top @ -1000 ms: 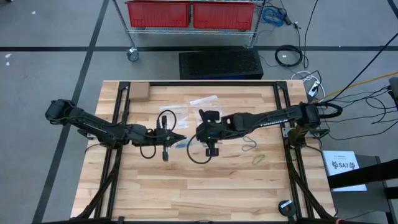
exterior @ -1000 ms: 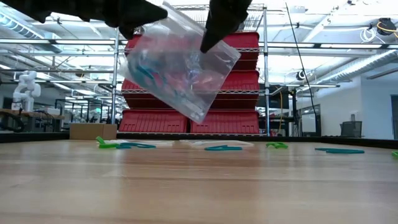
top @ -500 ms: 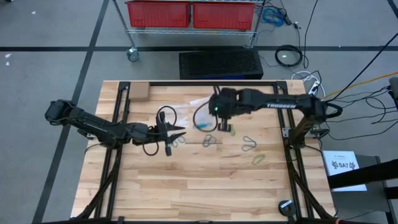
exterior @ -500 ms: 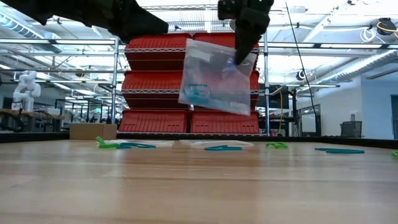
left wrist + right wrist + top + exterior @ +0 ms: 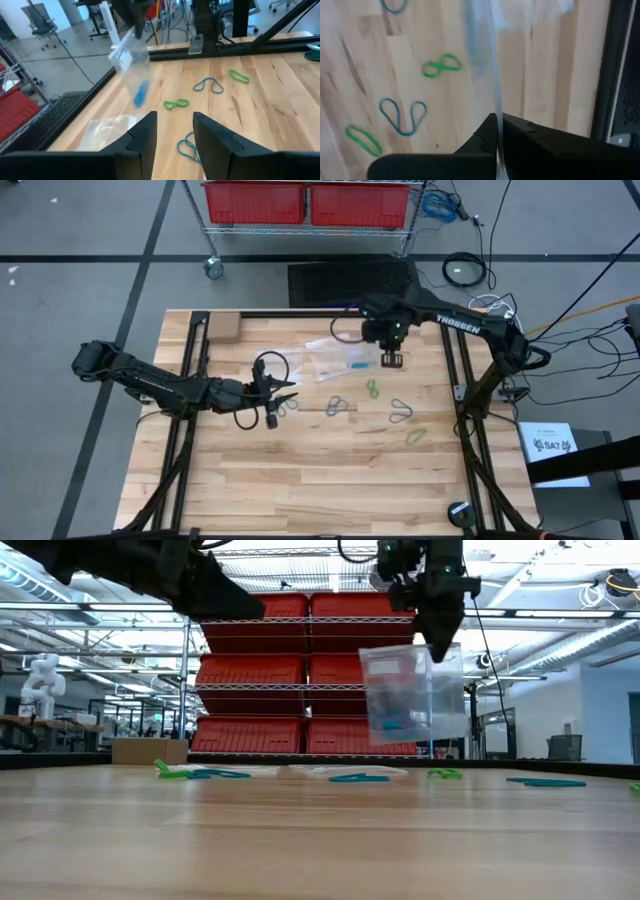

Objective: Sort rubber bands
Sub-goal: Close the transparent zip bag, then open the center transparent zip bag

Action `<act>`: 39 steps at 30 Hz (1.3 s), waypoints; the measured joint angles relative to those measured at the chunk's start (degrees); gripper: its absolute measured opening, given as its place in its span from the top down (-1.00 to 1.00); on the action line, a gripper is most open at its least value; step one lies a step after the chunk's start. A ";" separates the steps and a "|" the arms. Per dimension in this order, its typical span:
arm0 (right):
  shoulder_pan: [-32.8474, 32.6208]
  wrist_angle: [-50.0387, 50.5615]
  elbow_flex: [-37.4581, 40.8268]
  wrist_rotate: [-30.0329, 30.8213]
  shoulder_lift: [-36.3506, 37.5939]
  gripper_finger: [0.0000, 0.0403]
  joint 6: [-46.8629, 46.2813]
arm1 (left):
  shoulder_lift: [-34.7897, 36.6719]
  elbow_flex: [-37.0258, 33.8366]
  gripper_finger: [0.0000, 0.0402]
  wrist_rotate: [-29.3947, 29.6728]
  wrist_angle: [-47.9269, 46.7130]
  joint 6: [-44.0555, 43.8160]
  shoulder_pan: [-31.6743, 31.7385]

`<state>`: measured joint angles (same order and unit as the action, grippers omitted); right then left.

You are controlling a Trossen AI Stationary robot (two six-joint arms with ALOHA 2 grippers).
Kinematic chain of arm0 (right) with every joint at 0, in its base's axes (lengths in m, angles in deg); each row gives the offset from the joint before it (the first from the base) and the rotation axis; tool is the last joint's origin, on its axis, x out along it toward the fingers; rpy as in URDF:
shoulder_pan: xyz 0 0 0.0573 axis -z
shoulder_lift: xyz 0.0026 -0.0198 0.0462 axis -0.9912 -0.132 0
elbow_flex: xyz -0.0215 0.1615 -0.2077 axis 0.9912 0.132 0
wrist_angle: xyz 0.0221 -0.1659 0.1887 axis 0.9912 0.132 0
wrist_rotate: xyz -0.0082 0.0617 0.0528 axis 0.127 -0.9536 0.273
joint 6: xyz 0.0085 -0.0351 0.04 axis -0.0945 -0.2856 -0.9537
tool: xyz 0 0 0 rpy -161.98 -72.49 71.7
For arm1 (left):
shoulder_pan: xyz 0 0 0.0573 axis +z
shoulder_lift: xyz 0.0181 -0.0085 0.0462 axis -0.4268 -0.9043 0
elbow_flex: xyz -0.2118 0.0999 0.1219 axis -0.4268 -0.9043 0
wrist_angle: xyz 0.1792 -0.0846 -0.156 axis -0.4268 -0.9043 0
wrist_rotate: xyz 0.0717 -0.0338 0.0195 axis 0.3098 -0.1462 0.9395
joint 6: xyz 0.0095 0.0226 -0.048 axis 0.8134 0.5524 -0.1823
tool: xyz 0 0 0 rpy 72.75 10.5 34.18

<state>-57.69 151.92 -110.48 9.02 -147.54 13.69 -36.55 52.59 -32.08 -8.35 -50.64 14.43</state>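
Right hand [image 5: 391, 356]: near the counter's [image 5: 300, 480] far edge, pinching a clear plastic bag [image 5: 412, 692] hanging above it.
Bag contents: seemingly blue rubber bands [image 5: 390, 723].
Left hand [image 5: 291, 391]: left of centre.
Loose green and teal rubber bands [image 5: 372, 388]: between the hands, on the counter.

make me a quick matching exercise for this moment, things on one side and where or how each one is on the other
Things
1. clear plastic bag with blue bands inside
2. bright green rubber band twisted into a figure eight
3. left gripper
4. small brown cardboard box

States
a. lying flat on the wooden table
b. hanging in the air from the right gripper
c. sitting at the table's far left corner
d. jaws open, holding nothing

Pairs: 1-b, 2-a, 3-d, 4-c
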 joint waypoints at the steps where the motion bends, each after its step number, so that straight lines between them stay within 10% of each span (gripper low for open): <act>1: 1.15 0.20 0.00 -0.08 0.00 1.00 0.90 | 0.00 0.00 0.35 0.00 -0.24 -0.04 0.00; 14: 17.12 -6.89 15.11 -4.18 -0.17 1.00 11.27 | 0.92 0.00 0.34 0.07 -2.40 0.11 2.10; 23: 27.60 -24.37 24.02 6.10 -0.20 0.97 12.02 | 0.92 0.00 0.34 -0.89 -4.89 0.08 7.76; 34: 26.75 -24.18 19.16 9.59 -0.20 0.29 9.94 | 0.87 0.00 0.34 -1.33 -10.47 1.96 15.91; 39: 21.72 -26.96 16.56 -4.46 -0.15 0.01 4.09 | 0.87 0.00 0.34 -1.36 -11.07 4.55 18.45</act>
<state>-35.97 124.96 -93.91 4.56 -147.69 17.78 -35.67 52.59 -33.43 -19.42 -46.09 32.89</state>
